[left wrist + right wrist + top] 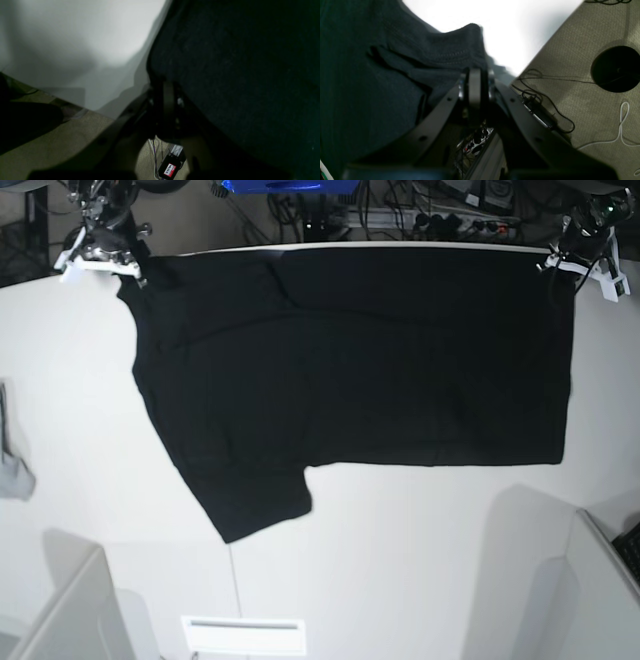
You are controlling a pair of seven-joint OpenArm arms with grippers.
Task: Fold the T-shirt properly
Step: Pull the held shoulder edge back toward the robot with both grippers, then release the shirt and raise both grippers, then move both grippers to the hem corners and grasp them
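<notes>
White table [400, 560]: black T-shirt [350, 370] spread flat; grey cloth [12, 475] at edge.

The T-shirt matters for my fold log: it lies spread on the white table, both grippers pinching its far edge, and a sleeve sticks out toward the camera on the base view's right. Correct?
Not quite. The base view shows the T-shirt's sleeve sticking out on that view's left, not its right. The rest holds: it lies spread on the white table, with the left gripper and right gripper pinching its far edge.
</notes>
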